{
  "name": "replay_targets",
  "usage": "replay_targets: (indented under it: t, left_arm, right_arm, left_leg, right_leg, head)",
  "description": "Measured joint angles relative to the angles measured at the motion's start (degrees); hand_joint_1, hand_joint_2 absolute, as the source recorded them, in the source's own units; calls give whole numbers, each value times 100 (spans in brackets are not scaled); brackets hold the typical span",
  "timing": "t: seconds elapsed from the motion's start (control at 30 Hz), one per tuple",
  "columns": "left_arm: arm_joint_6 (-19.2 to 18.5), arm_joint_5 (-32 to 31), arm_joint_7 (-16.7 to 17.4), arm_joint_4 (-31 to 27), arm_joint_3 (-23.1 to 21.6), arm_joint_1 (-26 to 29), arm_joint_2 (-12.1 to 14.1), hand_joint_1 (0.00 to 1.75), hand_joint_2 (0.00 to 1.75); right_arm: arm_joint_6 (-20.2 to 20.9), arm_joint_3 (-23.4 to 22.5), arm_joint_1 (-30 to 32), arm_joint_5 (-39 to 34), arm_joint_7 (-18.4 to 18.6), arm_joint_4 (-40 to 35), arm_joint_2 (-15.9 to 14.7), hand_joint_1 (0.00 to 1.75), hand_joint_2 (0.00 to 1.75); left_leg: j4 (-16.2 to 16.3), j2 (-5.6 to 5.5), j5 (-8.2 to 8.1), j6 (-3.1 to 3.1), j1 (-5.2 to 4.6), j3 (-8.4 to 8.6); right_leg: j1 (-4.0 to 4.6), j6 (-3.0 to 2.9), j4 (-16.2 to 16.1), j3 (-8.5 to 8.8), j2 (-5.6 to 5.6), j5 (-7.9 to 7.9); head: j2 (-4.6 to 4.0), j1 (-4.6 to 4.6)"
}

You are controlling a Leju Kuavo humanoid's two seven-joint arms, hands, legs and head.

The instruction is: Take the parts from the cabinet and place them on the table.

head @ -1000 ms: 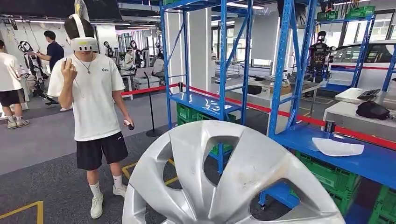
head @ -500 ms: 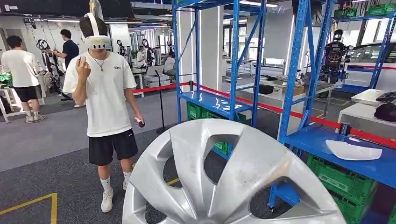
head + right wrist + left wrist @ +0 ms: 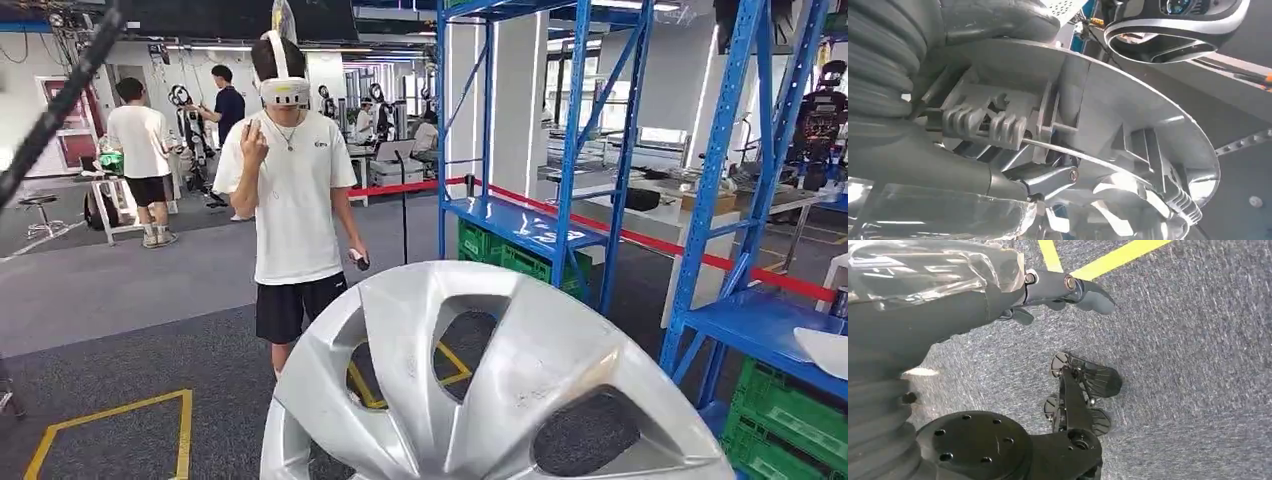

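Observation:
A large silver hubcap (image 3: 480, 380) stands upright close in front of me in the head view, hiding the lower middle of the scene. In the right wrist view my right hand (image 3: 973, 170) grips the ribbed back side of the hubcap (image 3: 1128, 115), thumb and fingers closed around its inner frame. My left hand (image 3: 1048, 290) hangs over grey carpet with its fingers apart and nothing in it. The blue cabinet rack (image 3: 700, 200) stands to the right, with a white part (image 3: 828, 350) lying on its shelf (image 3: 750, 320).
A person in a white shirt and headset (image 3: 292, 190) stands a few steps ahead on the left, holding a controller. A second blue rack (image 3: 520, 222) with green crates (image 3: 790, 425) lies beyond. Yellow floor lines (image 3: 110, 415) mark the carpet; other people stand at the far left.
The camera has turned left, so the racks and the person have slid right across the picture. The hubcap keeps its place in front of me, still held.

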Motion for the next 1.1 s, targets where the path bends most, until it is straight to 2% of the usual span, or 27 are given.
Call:
replay_targets:
  t: [0.07, 0.1, 0.13, 0.17, 0.23, 0.27, 0.3, 0.33, 0.37, 0.4, 0.43, 0.47, 0.57, 0.6, 0.63, 0.67, 0.73, 0.77, 0.8, 0.83, 0.87, 0.9, 0.93, 0.97, 1.0, 1.07, 1.1]
  left_arm:
    - [0, -39, 26, 2, 11, 26, -2, 0, 175]
    - [-7, -67, 31, 0, 15, 40, -4, 0, 175]
    - [-7, -94, 31, 0, 26, 38, -11, 0, 175]
    - [-7, -96, 31, 0, 46, 30, -13, 0, 175]
    - [-7, -98, 33, 0, 76, 30, -18, 0, 175]
    - [-7, -100, 33, 0, 90, 32, -28, 0, 175]
    - [-7, -113, 37, 0, 98, 33, -31, 0, 175]
    - [-7, -140, 42, 0, 105, 36, -31, 0, 175]
    - [-4, -155, 44, 0, 114, 37, -31, 0, 175]
    - [-2, -166, 46, -2, 129, 37, -31, 0, 175]
    - [0, -184, 46, -4, 155, 31, -26, 0, 175]
    - [0, -203, 55, -7, 173, 23, -31, 0, 175]
    - [20, -273, 94, -20, 212, 44, -24, 0, 175]
    - [20, -289, 107, -26, 236, 58, -24, 0, 175]
    - [20, -319, 116, -48, 256, 68, -42, 0, 175]
    - [18, -343, 131, -59, 264, 63, -39, 0, 175]
    - [4, -398, 135, -63, 302, 53, -46, 0, 175]
    - [-2, -398, 140, -63, 313, 55, -46, 0, 175]
    - [-7, -400, 142, -63, 326, 61, -48, 0, 175]
    - [-13, -402, 142, -63, 341, 66, -52, 0, 175]
    - [-15, -406, 142, -63, 343, 66, -63, 0, 175]
    - [-17, -406, 142, -65, 343, 66, -70, 0, 175]
    - [-17, -413, 142, -63, 352, 68, -70, 0, 175]
    - [-17, -435, 144, -63, 372, 70, -61, 0, 175]
    - [-20, -450, 144, -63, 387, 82, -63, 0, 175]
    - [-20, -457, 144, -63, 393, 118, -72, 0, 175]
    - [-24, -459, 146, -61, 398, 127, -68, 0, 175]
  right_arm:
    - [0, 0, -4, 0, -7, 0, 2, 175, 175]
    - [0, -2, -9, 0, -11, 0, 4, 175, 175]
    - [0, -2, -6, 4, -13, -2, 13, 175, 175]
    - [0, -2, -6, 4, -15, -2, 13, 175, 175]
    - [0, -2, -4, 15, -15, 0, 13, 175, 175]
    - [-2, 0, 4, 15, -15, 0, 13, 175, 175]
    - [-4, 0, 8, 17, -15, 0, 13, 175, 175]
    - [-7, 0, 8, 17, -15, 0, 13, 175, 175]
    - [-9, 0, 7, 15, -15, 0, 15, 175, 175]
    - [-11, 0, 7, 15, -15, 0, 20, 175, 175]
    - [-13, 0, 7, 15, -15, 0, 24, 175, 175]
    - [-15, 0, 4, 15, -15, 0, 22, 175, 175]
    - [-15, 2, 17, 17, -15, 0, 22, 175, 175]
    - [-17, 0, 22, 17, -18, -2, 22, 175, 175]
    - [-22, 0, 29, 26, -20, -2, 20, 175, 175]
    - [-22, -2, 29, 33, -26, -4, 15, 175, 175]
    - [-22, -4, 51, 50, -31, -2, 7, 175, 175]
    - [-22, -4, 70, 55, -31, 0, 4, 175, 175]
    - [-22, -7, 81, 55, -31, 0, 0, 175, 175]
    - [-22, -7, 82, 57, -31, 0, -4, 175, 175]
    - [-22, -7, 81, 57, -31, 0, -4, 175, 175]
    - [-22, -7, 80, 57, -31, 0, -7, 175, 175]
    - [-22, -4, 80, 57, -31, 2, -7, 175, 175]
    - [-22, -2, 83, 59, -31, 4, -4, 175, 175]
    - [-22, -2, 89, 59, -31, 7, -9, 175, 175]
    - [-22, -2, 87, 63, -31, 7, -7, 175, 175]
    - [-22, -4, 86, 63, -33, 7, -7, 175, 175]
  left_leg:
    - [-4, -47, -6, -49, 23, -19]
    - [83, 105, -78, -85, 30, -65]
    - [305, 313, -212, -116, 13, -153]
    - [727, 429, -428, -141, 32, -351]
    - [1670, 494, -794, -168, 59, -833]
    - [1914, 507, -824, -175, 70, -980]
    - [1836, 518, -722, -169, 75, -969]
    - [1514, 533, -515, -155, 74, -825]
    - [1009, 565, -260, -133, 68, -573]
    - [405, 686, -7, -85, 45, -245]
    - [74, 965, -25, -38, -19, -81]
    - [60, 914, -16, -29, -46, -89]
    - [33, 750, -5, 20, -75, -126]
    - [-66, 687, 66, 74, 8, -16]
    - [-104, 631, 85, 84, -8, 3]
    - [-100, 591, 101, 110, -3, 2]
    - [-97, 451, 101, 111, 5, -5]
    - [-94, 379, 100, 109, 8, -7]
    - [-92, 312, 97, 106, 14, -4]
    - [-88, 235, 93, 97, 26, 3]
    - [-72, 164, 85, 81, 40, 8]
    - [-39, 91, 63, 45, 55, 8]
    - [13, 29, 34, -1, 54, -24]
    - [107, -13, -3, -51, 21, -82]
    - [100, -37, 5, -62, 31, -105]
    - [86, -82, 21, -91, 67, -120]
    - [111, -108, -6, -113, 84, -127]
  right_leg:
    - [14, -57, -7, 7, -50, 11]
    - [-33, -92, -30, 25, -94, 22]
    - [-24, -139, -30, 36, -120, 8]
    - [-12, -169, -29, 44, -162, -6]
    - [16, -191, -26, 46, -257, -20]
    - [29, -195, -25, 48, -304, -25]
    - [39, -204, -25, 57, -356, -33]
    - [49, -211, -25, 68, -398, -41]
    - [58, -211, -27, 87, -442, -55]
    - [69, -209, -29, 113, -480, -67]
    - [79, -190, -30, 126, -510, -83]
    - [125, -170, -29, 113, -541, -93]
    - [103, -112, -55, 136, -682, -107]
    - [98, -79, -7, 91, -637, -147]
    - [81, -76, 150, 40, -422, -225]
    - [70, -102, 467, -108, -290, -386]
    - [51, -122, 1490, -615, -185, -771]
    - [42, -91, 1821, -792, -179, -845]
    - [28, -47, 1838, -824, -179, -798]
    - [3, 21, 1568, -714, -176, -647]
    - [-26, 93, 1108, -505, -165, -438]
    - [-70, 170, 544, -236, -96, -208]
    - [-138, 215, 135, -62, 135, -82]
    - [-106, 116, 121, -25, 131, -77]
    - [-86, 63, 142, -51, 75, -81]
    - [-48, 0, 144, -54, 30, -72]
    - [-96, -40, 127, -40, -19, -61]
  head:
    - [0, 0]
    - [0, 0]
    - [0, -28]
    - [0, -33]
    - [0, -31]
    - [0, -33]
    - [0, -33]
    - [0, -33]
    - [0, -33]
    - [0, -35]
    - [0, -28]
    - [0, -20]
    - [0, -30]
    - [2, -28]
    - [0, -24]
    - [-2, -17]
    - [0, -2]
    - [2, -9]
    - [2, 2]
    - [2, 0]
    - [0, 4]
    - [0, 6]
    - [0, 13]
    - [0, 17]
    - [2, 0]
    - [0, -7]
    - [0, -2]
